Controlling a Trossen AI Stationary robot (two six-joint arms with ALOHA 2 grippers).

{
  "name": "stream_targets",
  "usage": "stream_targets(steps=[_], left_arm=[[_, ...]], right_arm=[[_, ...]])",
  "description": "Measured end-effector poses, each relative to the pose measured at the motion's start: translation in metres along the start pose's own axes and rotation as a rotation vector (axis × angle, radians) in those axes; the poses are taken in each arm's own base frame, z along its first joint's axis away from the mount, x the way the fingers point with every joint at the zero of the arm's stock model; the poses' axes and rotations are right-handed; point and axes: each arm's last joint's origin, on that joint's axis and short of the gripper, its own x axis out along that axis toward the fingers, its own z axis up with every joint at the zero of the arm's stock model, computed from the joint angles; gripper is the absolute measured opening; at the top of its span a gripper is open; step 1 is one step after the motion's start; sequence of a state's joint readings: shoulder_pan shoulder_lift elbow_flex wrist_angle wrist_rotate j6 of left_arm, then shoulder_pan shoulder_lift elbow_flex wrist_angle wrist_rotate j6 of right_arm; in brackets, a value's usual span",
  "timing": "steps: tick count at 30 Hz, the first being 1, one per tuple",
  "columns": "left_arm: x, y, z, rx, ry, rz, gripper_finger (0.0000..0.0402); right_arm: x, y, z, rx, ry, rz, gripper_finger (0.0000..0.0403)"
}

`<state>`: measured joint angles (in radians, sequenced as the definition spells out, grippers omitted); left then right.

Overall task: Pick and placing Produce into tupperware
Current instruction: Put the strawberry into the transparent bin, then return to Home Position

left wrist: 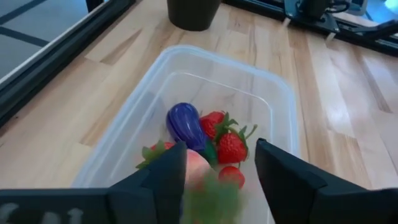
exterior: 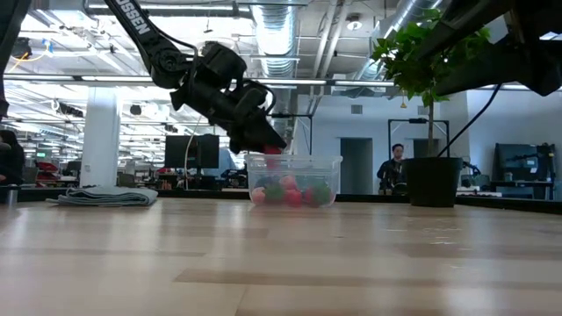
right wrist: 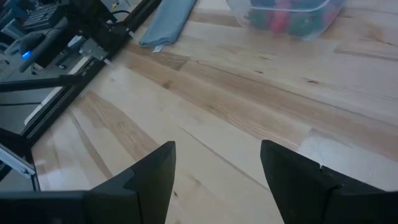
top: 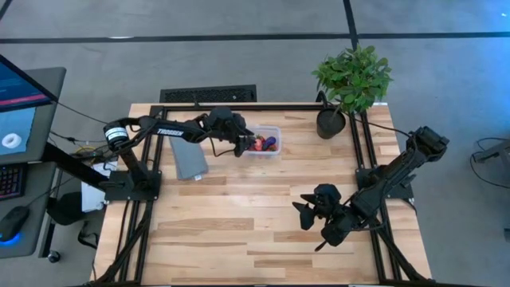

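The tupperware (top: 265, 142) is seen in the upper middle of the high view, on the wooden table (top: 239, 231), with strawberries (left wrist: 231, 147) and a purple eggplant piece (left wrist: 185, 124) inside. The left gripper (top: 241, 145) is held over the tub's left end, its jaws apart around a blurred pink and green piece (left wrist: 208, 190). The right gripper (top: 306, 214) is parked at the lower right, jaws apart, with nothing between them. A grey cloth (top: 190, 158) lies left of the tub.

red strawberries (left wrist: 231, 147), purple eggplant (left wrist: 185, 124), clear tub (left wrist: 281, 99)
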<state>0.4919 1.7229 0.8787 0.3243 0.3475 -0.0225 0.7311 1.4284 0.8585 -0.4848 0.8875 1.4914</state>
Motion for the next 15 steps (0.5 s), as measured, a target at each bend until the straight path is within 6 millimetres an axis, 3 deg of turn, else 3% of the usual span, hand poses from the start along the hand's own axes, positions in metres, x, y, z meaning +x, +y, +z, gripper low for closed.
stream_targets(steps=[8,15], left_arm=[[0.0,-0.001,0.001,-0.014,-0.009,-0.002,0.0233],[-0.014,-0.007,0.016,-0.074,-0.058,-0.047,0.0249]], right_arm=[[0.0,0.0,0.0,-0.001,0.0,0.0,0.026],[0.0,-0.001,0.0,-0.013,0.0,-0.005,0.026]])
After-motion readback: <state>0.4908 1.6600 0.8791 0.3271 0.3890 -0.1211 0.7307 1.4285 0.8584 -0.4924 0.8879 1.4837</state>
